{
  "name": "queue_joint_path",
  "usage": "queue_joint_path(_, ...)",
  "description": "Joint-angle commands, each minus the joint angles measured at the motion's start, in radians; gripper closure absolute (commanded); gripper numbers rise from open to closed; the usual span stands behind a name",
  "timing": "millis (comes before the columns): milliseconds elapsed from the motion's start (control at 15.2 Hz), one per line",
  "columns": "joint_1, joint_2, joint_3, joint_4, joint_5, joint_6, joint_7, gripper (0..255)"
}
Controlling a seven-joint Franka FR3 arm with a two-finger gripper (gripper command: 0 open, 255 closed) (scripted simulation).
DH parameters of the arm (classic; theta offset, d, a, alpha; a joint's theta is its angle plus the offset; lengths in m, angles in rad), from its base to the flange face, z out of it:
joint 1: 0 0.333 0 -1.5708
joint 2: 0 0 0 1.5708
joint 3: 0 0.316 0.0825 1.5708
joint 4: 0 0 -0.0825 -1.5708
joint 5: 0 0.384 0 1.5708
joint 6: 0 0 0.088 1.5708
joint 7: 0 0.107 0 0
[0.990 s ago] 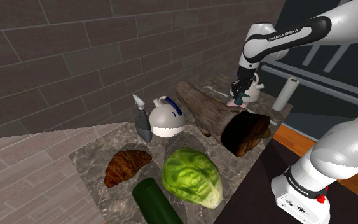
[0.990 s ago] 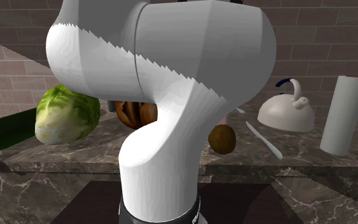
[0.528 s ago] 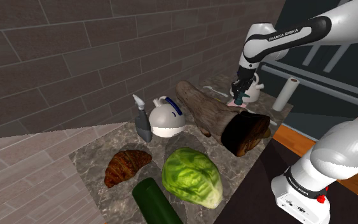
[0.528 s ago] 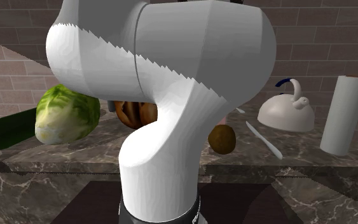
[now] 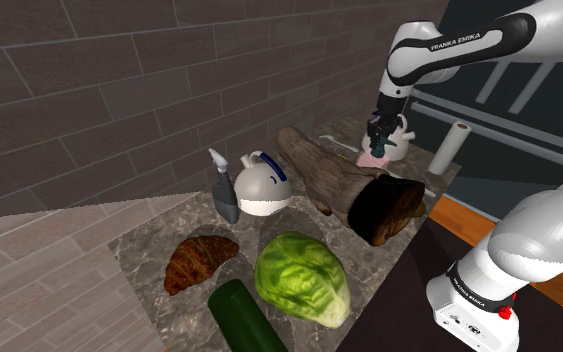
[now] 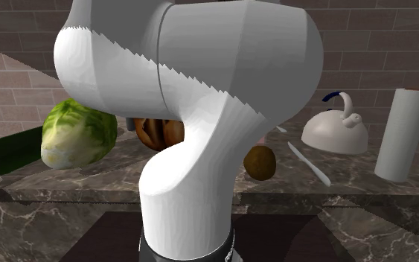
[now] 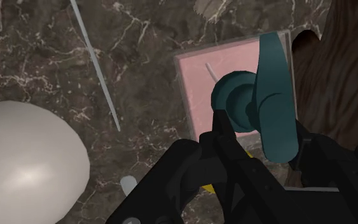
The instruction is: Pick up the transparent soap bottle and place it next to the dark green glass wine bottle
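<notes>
On the dark marbled counter, one dark green bottle lies on its side at the near edge. Just beside it sits one pale green lettuce head, with one brown croissant to the shoulder view's left. Further back stands one grey spray bottle, just beside the near kettle, which is one of two white domed kettles. One dark brown log lies across the counter beyond the lettuce head.

Beyond the log, the black two-finger gripper points straight down. Its fingers are closed to a narrow gap and clasp the teal pump neck of one pink, square-bodied soap bottle. The soap bottle hangs upright, with its long axis vertical and in line with the gripper. Its teal spout lies crosswise, on the log side of the neck. The soap bottle is just in front of the far kettle and well apart from the dark green bottle. I cannot tell whether its base is clear of the counter. One thin white knife lies near the far kettle. One white paper towel roll stands furthest back.
</notes>
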State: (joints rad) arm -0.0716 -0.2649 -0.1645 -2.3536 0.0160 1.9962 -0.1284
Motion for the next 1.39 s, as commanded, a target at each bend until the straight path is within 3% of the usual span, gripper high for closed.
queue_joint_path(0,0.000,-0.011,0.002,0.016,-0.001,-0.027,0.004,255)
queue_joint_path(1320,0.002,-0.060,0.011,0.242,-0.006,-0.301,0.021,255)
